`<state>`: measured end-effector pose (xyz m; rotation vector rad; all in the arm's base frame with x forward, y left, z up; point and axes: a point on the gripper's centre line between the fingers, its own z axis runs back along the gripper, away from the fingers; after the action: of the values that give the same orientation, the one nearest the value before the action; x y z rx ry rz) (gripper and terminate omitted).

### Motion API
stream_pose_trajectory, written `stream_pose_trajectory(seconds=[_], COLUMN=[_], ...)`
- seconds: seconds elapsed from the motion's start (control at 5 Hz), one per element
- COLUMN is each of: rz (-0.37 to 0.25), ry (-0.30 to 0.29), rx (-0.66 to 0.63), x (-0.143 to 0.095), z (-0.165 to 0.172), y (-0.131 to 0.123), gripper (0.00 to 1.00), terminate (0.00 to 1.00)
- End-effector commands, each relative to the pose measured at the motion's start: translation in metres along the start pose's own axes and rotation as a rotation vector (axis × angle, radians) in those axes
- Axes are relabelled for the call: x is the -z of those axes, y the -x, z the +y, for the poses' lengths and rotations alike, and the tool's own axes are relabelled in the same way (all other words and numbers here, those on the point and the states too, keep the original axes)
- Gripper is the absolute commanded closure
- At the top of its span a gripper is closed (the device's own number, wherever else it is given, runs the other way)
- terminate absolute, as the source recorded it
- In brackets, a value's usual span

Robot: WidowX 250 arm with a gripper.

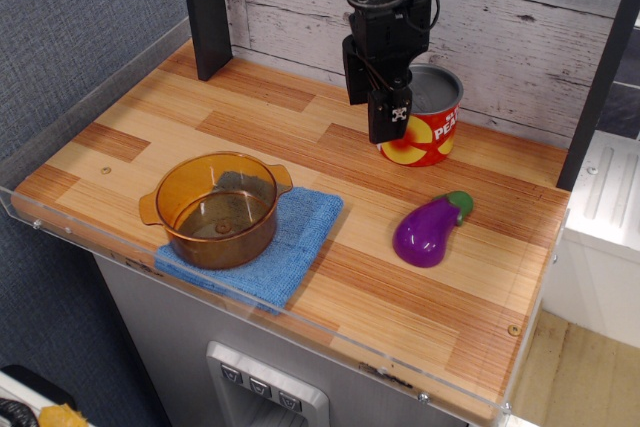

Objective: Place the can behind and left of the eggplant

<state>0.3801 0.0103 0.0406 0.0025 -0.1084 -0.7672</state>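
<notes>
cam count: 1, fixed external view. position: front-right of bench, raised, looking down at an angle twd the back wall. range: mid; whole wooden tabletop [300, 197] in frame, front acrylic edge and cabinet below incl. back: plank wall [520, 17] across top of frame. left: grey textured panel. right: white unit beyond table edge. arm enters from top centre, upper part cropped. no 2nd view, so no shared area to log.
</notes>
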Motion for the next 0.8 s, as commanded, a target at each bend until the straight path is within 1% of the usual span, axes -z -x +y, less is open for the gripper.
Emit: stream_pose_trajectory(seconds=[0.0,0.2,0.4,0.6], rz=[-0.036,-0.077,-0.158,-0.161], ry=[-0.074,-0.104,-0.178,-0.265], rx=[-0.205,-0.419,-0.665,-0.84], x=[-0.04,-0.049,-0.063,-0.071], z=[0.018,0.032,0.047,0.056], y=[0.039,0.06,0.076,0.089], gripper=[0.0,0.0,0.0,0.0], terminate=[0.0,0.0,0.0,0.0])
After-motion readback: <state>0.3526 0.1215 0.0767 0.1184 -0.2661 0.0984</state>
